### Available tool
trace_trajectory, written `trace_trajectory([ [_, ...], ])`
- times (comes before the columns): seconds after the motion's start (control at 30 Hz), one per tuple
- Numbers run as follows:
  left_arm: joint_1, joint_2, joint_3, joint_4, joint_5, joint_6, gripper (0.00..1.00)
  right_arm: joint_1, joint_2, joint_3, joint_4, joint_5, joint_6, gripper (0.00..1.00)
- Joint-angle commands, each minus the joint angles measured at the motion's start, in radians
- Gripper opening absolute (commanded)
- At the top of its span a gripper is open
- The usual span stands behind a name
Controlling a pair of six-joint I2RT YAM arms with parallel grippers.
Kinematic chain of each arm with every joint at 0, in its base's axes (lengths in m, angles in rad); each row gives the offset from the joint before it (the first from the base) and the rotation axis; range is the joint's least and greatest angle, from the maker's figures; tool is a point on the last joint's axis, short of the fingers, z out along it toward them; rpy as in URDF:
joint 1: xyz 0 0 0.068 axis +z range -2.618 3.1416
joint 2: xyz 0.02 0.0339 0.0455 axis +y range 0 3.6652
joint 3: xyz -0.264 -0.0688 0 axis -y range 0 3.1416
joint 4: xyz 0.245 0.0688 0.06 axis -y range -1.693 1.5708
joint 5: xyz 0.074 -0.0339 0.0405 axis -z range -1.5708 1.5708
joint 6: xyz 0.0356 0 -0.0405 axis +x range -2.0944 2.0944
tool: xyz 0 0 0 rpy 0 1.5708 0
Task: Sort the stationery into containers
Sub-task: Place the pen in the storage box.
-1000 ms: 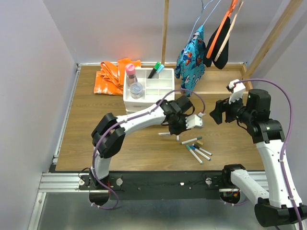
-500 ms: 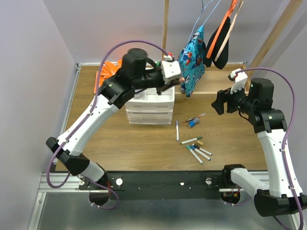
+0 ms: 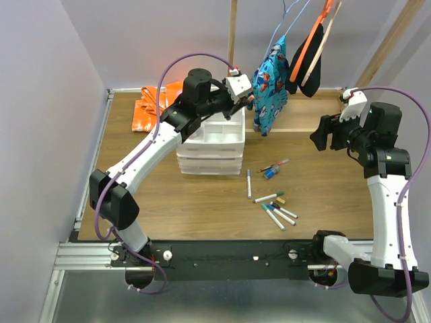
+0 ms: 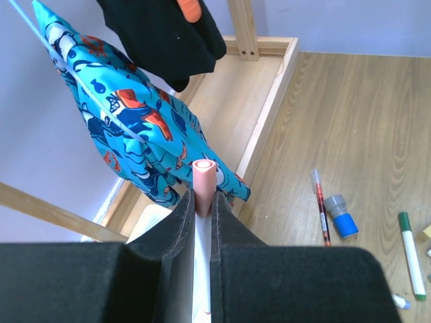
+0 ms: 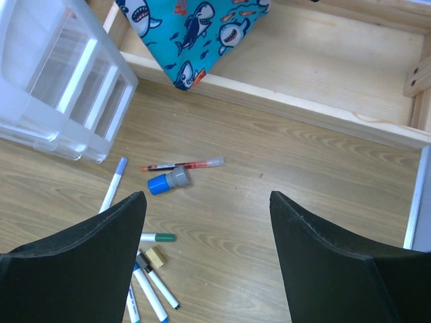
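A drop gone astray looked the main risk as I carried the pink marker (image 4: 204, 176) over the far right corner of the drawer unit (image 3: 210, 145). Seen from my left wrist, its capped end pointed past the unit toward the blue cloth (image 3: 268, 81) and the wooden frame (image 4: 269, 114) behind. Let go there, it would likely have missed the top compartments and fallen into the frame or down to the table (image 3: 202, 202). The hanging cloth was near enough that my wrist could have snagged it on a further reach.

My left claw (image 4: 203, 195) was clenched tight on the white barrel, both fingers (image 4: 180, 222) pressed against it and the pink cap standing clear beyond the tips. I could not tell which compartment lay beneath, as my own arm hid the tray from above.

My right claw (image 5: 205, 198) hung released and wide at the right of the scene, touching nothing. Below it, the loose markers (image 3: 276, 212) and a blue highlighter (image 5: 167, 181) lay unsorted on the table to the right of the unit.
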Motion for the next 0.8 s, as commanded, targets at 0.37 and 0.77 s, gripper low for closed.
trace_trajectory([
  [0.37, 0.027, 0.062, 0.034, 0.142, -0.061, -0.039, 0.1, -0.061, -0.029, -0.038, -0.003, -0.069, 0.032, 0.81],
  [0.77, 0.033, 0.093, 0.021, 0.145, -0.092, -0.036, 0.3, -0.064, -0.046, -0.081, 0.003, -0.072, 0.033, 0.81],
])
